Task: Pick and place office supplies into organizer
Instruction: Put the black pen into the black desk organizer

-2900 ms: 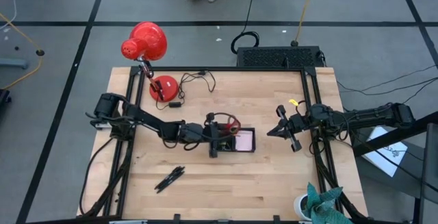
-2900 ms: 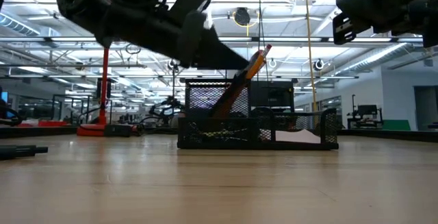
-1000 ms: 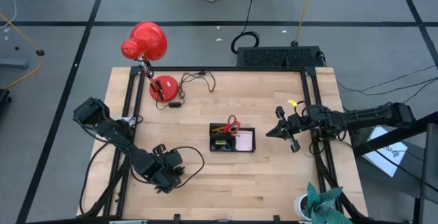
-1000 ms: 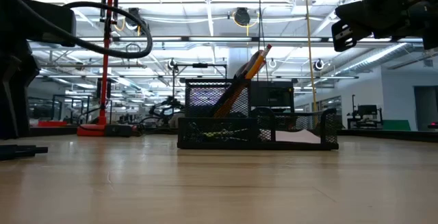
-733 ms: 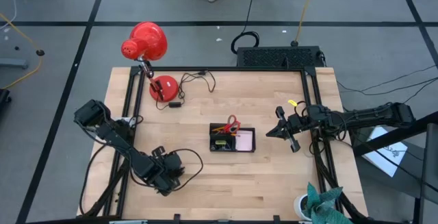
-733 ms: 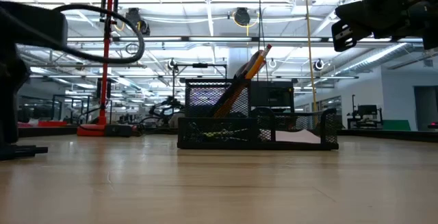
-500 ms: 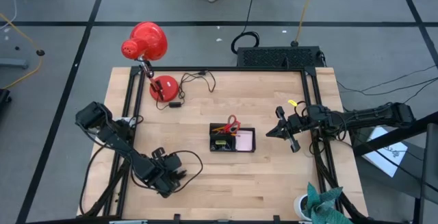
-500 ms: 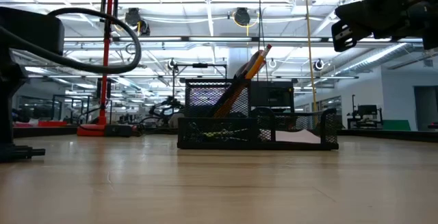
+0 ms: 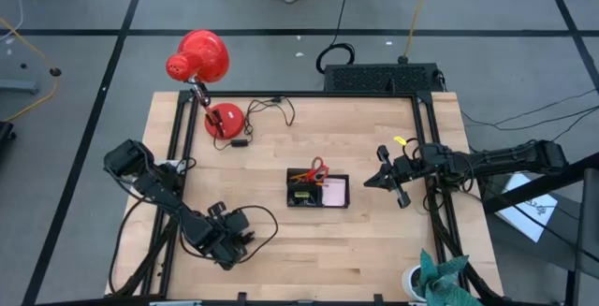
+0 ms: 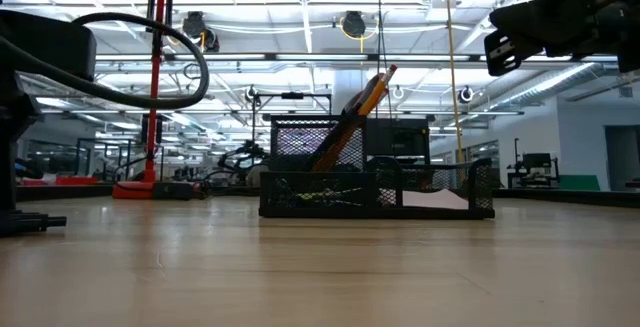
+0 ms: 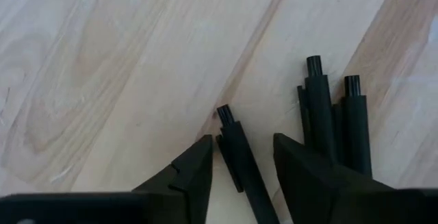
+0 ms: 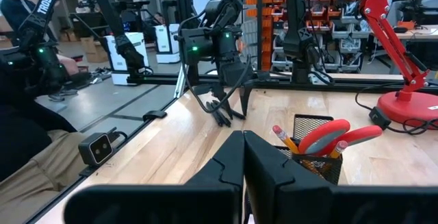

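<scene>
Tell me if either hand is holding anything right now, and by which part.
Nothing is held. The left hand straddles one black pen without gripping it; the right hand is shut on nothing.

Black pens [image 11: 327, 125] run out of frame behind the left end effector [image 11: 243, 162]

Overhead camera looks straight down on the pale wooden table [image 9: 374, 240]; a tabletop-level one faces the black mesh organizer [image 10: 375, 189]; left wrist camera hovers close over black pens [image 11: 321, 114]; right wrist camera shares the organizer [image 12: 316, 157] from across the table
</scene>
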